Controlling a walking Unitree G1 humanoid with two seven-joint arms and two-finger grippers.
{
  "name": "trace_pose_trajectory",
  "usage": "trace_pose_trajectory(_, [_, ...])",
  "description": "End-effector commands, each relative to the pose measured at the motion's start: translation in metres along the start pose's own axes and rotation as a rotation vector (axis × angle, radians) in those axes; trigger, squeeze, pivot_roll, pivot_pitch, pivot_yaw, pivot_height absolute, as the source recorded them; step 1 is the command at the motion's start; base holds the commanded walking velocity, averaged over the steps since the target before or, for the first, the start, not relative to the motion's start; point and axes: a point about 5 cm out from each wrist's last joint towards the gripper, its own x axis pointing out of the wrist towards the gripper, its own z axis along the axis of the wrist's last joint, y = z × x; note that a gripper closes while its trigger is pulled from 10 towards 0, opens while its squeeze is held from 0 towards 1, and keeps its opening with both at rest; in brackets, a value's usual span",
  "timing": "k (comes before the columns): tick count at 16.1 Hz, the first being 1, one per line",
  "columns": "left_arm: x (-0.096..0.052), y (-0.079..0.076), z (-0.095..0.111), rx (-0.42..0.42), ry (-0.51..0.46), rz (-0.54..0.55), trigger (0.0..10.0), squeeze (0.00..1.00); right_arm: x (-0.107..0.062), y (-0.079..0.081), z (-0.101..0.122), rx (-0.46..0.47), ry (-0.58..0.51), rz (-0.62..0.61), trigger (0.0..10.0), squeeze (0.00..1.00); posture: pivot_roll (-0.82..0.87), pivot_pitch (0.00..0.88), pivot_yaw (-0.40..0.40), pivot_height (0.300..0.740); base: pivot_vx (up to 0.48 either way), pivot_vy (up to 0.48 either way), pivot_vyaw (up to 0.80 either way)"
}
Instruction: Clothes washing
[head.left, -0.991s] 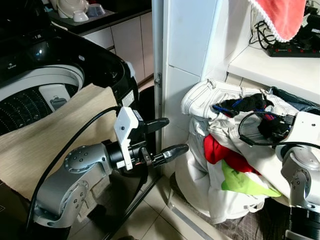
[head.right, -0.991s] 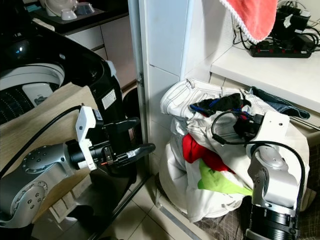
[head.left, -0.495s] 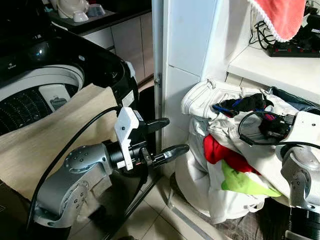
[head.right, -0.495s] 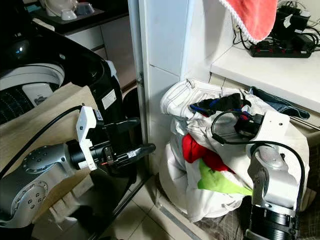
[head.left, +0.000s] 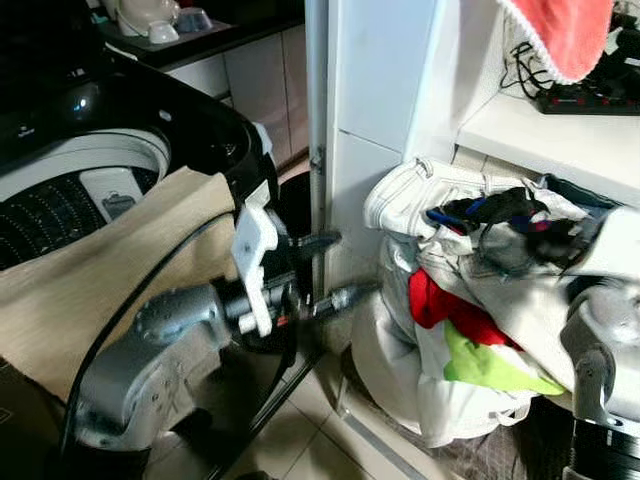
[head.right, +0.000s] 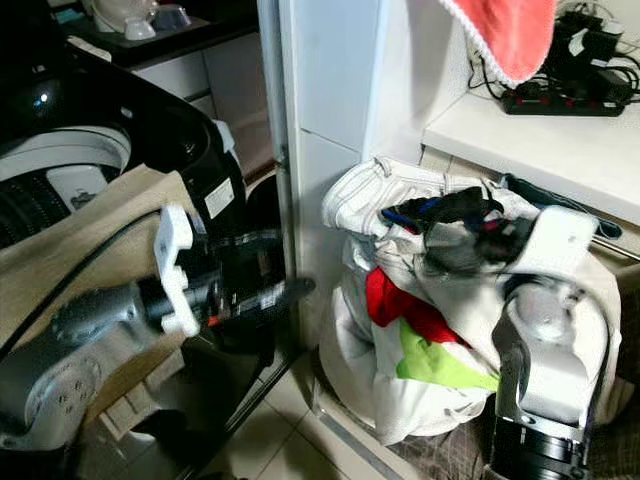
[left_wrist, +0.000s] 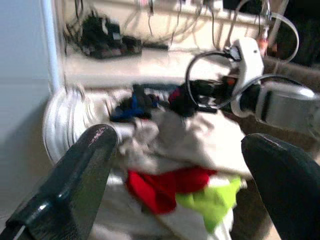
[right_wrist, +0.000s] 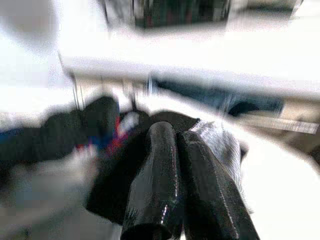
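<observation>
Right tool (right_wrist: 175, 150) closed on laundry pile (head.left: 470, 330), left tool (head.left: 325, 270) open

Left gripper (head.left: 325, 270) extended forward, its 2 fingers spread apart, right gripper (right_wrist: 185, 185) fingers pressed together, right arm bent.

laundry pile (head.left: 470, 300): white, red, lime (dark items on top) | washer (head.left: 90, 110): black | cloth (head.left: 90, 270): beige

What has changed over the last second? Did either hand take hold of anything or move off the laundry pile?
Both arms are blurred with motion now. The left hand has eased slightly upward, fingers apart and empty. The right hand, fingers together, remains at the dark garment on top of the laundry pile; whether it grips cloth cannot be told. The pile and the beige cloth lie as before.
</observation>
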Motion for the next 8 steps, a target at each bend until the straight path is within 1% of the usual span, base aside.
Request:
trace_pose_trajectory(1, [0.001,0.005,0.008,0.006,-0.034,0.032,10.0,0.0,-0.004,-0.002,0.017,-0.001,-0.103,-0.019,0.0,0.0,-0.06,0.0,0.035,0.74,0.0,0.0,0.0])
trace_pose_trajectory(3, [0.006,0.009,0.012,0.037,-0.058,0.06,10.0,0.0,-0.007,0.001,0.039,0.025,-0.2,0.028,0.0,0.0,-0.06,0.0,0.039,0.74,0.0,0.0,0.0])
trace_pose_trajectory(4, [0.008,0.009,0.014,0.047,-0.065,0.066,10.0,0.0,-0.009,0.004,0.048,0.039,-0.222,0.078,0.0,0.0,-0.07,0.0,0.042,0.74,0.0,0.0,0.0])
trace_pose_trajectory(6, [0.017,0.011,0.024,0.116,-0.103,0.097,10.0,0.0,-0.013,0.018,0.073,0.089,-0.279,0.257,0.0,0.0,-0.07,0.0,0.044,0.74,0.0,0.0,0.0])
trace_pose_trajectory(7, [0.021,0.011,0.027,0.127,-0.123,0.106,10.0,0.0,-0.015,0.023,0.081,0.109,-0.292,0.324,0.0,0.0,-0.07,0.0,0.045,0.74,0.0,0.0,0.0])
trace_pose_trajectory(8, [0.025,0.012,0.032,0.127,-0.152,0.116,10.0,1.0,-0.017,0.028,0.092,0.181,-0.298,0.393,0.0,0.0,-0.07,0.0,0.043,0.74,0.0,0.0,0.0])
